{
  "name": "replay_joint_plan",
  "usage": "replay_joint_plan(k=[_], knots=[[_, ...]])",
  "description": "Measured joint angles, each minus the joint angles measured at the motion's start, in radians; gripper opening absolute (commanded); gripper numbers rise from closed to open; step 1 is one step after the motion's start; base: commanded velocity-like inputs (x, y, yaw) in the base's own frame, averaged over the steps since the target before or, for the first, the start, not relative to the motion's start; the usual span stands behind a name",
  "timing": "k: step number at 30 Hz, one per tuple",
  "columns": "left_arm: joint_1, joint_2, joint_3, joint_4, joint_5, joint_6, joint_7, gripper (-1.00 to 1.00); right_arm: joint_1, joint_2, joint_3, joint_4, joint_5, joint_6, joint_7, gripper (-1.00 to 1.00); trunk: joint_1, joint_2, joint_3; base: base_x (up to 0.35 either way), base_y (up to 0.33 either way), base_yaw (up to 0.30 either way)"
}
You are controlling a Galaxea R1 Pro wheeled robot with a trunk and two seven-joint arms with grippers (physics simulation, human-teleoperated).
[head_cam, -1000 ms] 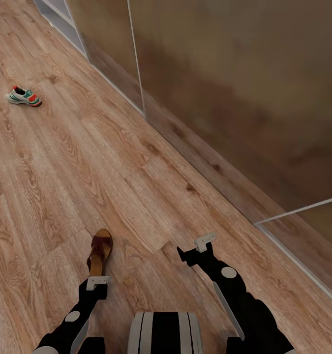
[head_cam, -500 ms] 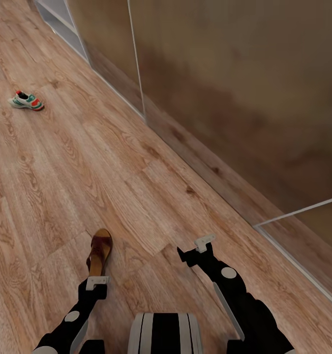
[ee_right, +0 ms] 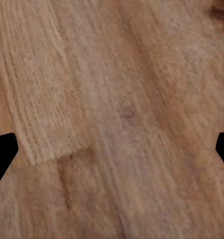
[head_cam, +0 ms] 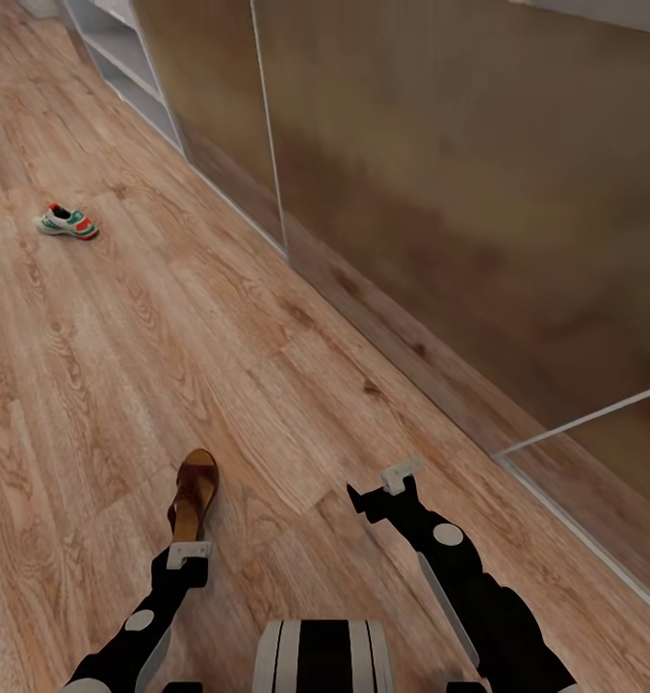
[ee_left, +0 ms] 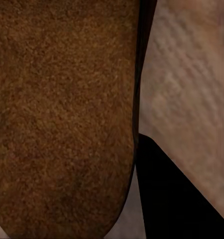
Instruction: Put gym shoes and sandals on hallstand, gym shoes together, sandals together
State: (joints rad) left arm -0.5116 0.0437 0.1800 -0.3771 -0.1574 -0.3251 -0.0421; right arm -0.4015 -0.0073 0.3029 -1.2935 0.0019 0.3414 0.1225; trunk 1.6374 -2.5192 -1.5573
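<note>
Wood-plank corridor floor. Sandal held at heel in left gripper, jaws clenched on it, long axis pointing forward. Right gripper released, empty. Gym shoe far ahead-left, left arm's side. Hallstand beyond.

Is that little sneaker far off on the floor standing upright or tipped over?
Upright, it seems. The gym shoe sits on the corridor floor with its dark opening facing up and its white sole underneath, though it is small in the head view.

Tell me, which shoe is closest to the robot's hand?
The dark brown leather sandal, right at the left gripper. The white, green-and-orange sneaker lies far up the floor.
</note>
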Motion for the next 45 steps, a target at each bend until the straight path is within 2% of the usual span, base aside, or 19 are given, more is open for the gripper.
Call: replay_joint_plan(k=[6, 7, 9, 11, 15, 21, 31, 41, 45], knots=[[0.001, 0.0, 0.0, 0.008, -0.001, 0.001, 0.0, -1.0, 0.0, 0.0, 0.0, -0.001, -0.001, 0.001, 0.0, 1.0, -0.003, 0.001, 0.023, 0.0, 0.0, 0.0], [0.001, 0.015, 0.006, 0.012, 0.016, 0.002, 0.001, -1.0, 0.0, -0.003, -0.001, 0.0, 0.001, 0.0, 0.0, 1.0, -0.003, 0.002, 0.028, 0.0, 0.0, 0.0], [0.002, 0.026, 0.003, 0.013, 0.046, 0.001, 0.001, -1.0, 0.0, -0.004, 0.0, 0.002, 0.001, 0.0, 0.0, 1.0, -0.004, 0.002, 0.039, 0.0, 0.0, 0.0], [0.003, 0.035, 0.004, 0.014, 0.06, 0.0, 0.0, -1.0, 0.001, -0.004, 0.0, 0.005, 0.002, 0.0, 0.0, 1.0, -0.005, 0.003, 0.05, 0.0, 0.0, 0.0], [0.004, 0.059, 0.004, 0.015, 0.075, 0.001, 0.0, -1.0, 0.001, -0.004, 0.0, 0.023, 0.002, -0.003, 0.001, 1.0, -0.007, 0.003, 0.071, 0.0, 0.0, 0.0], [0.015, 0.076, 0.003, 0.016, 0.087, 0.0, 0.0, -1.0, 0.002, -0.003, 0.0, 0.038, 0.002, -0.006, 0.003, 1.0, -0.009, 0.005, 0.104, 0.0, 0.0, 0.0], [0.049, 0.083, 0.003, 0.015, 0.111, -0.002, 0.0, -1.0, 0.002, 0.0, 0.001, 0.036, 0.002, -0.017, 0.002, 1.0, -0.014, 0.007, 0.158, 0.0, 0.0, 0.0], [0.066, 0.084, 0.022, 0.014, 0.143, -0.003, -0.001, -1.0, 0.002, -0.001, 0.0, 0.115, 0.003, -0.023, 0.003, 1.0, -0.018, 0.01, 0.213, 0.0, 0.0, 0.0], [0.067, 0.082, 0.028, 0.014, 0.146, -0.004, -0.001, -1.0, 0.002, -0.005, -0.001, 0.172, 0.004, -0.074, 0.002, 1.0, -0.02, 0.011, 0.235, 0.0, 0.0, 0.0]])
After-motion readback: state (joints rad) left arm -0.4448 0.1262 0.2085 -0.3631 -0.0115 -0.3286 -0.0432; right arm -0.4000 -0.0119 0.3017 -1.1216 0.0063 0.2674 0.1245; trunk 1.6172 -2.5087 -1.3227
